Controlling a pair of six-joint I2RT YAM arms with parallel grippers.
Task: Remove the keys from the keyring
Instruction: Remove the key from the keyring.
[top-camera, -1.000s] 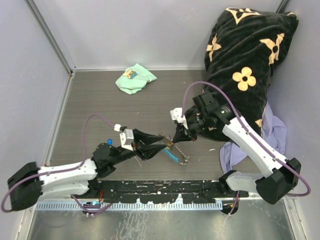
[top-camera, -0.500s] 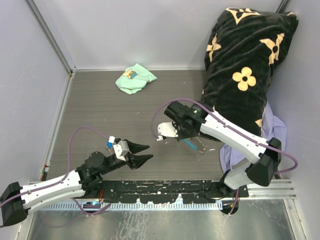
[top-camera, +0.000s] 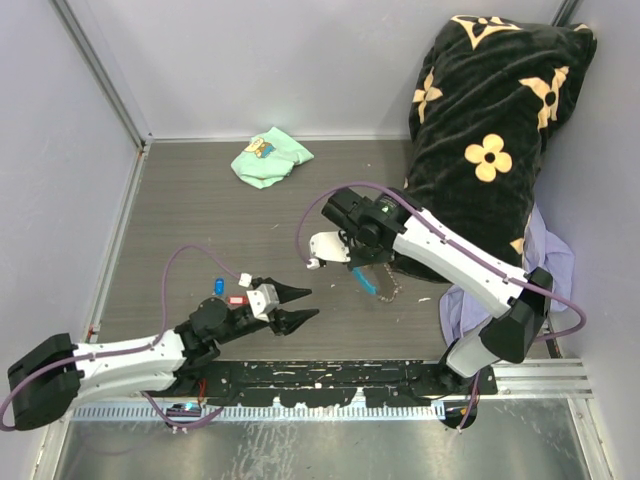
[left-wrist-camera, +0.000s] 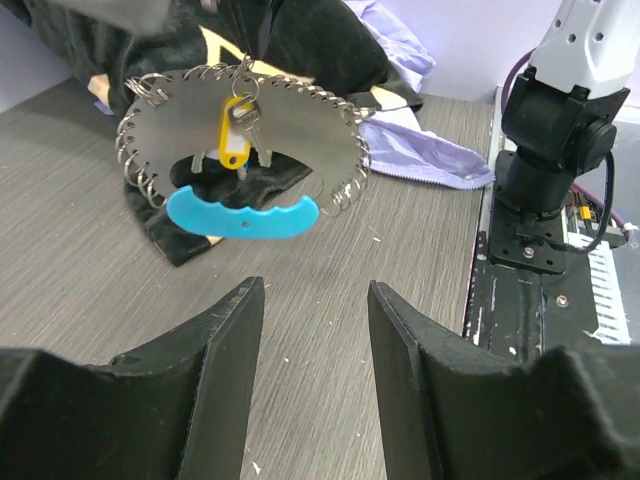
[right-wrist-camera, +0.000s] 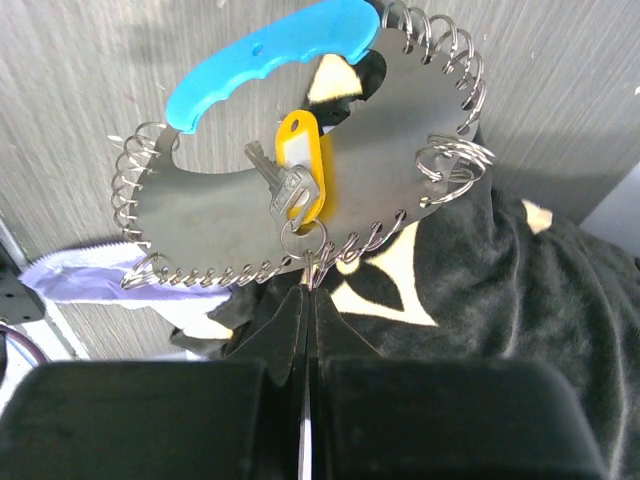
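Note:
The keyring (right-wrist-camera: 230, 215) is a flat silvery plate edged with small wire rings, with a sky-blue fob (right-wrist-camera: 270, 48) on one side. It hangs above the table from my right gripper (right-wrist-camera: 310, 290), which is shut on one ring at its rim. One key with a yellow tag (right-wrist-camera: 298, 160) dangles against the plate. From above the keyring (top-camera: 372, 281) hangs below the right gripper (top-camera: 357, 265). My left gripper (top-camera: 308, 302) is open and empty, well above the table, facing the keyring (left-wrist-camera: 240, 130) from a gripper's length away. A blue-tagged key (top-camera: 218, 286) and a red-tagged key (top-camera: 236, 299) lie beside the left arm.
A mint-green cloth (top-camera: 270, 158) lies at the back. A black flowered blanket (top-camera: 495, 120) fills the back right corner, with a lavender cloth (top-camera: 548, 262) below it. A black rail (top-camera: 320, 376) runs along the near edge. The right arm's base (left-wrist-camera: 555, 150) stands to the right of the keyring.
My left gripper came down and opened wider. The right gripper swung round with the keyring. A red-tagged key now shows beside the blue one.

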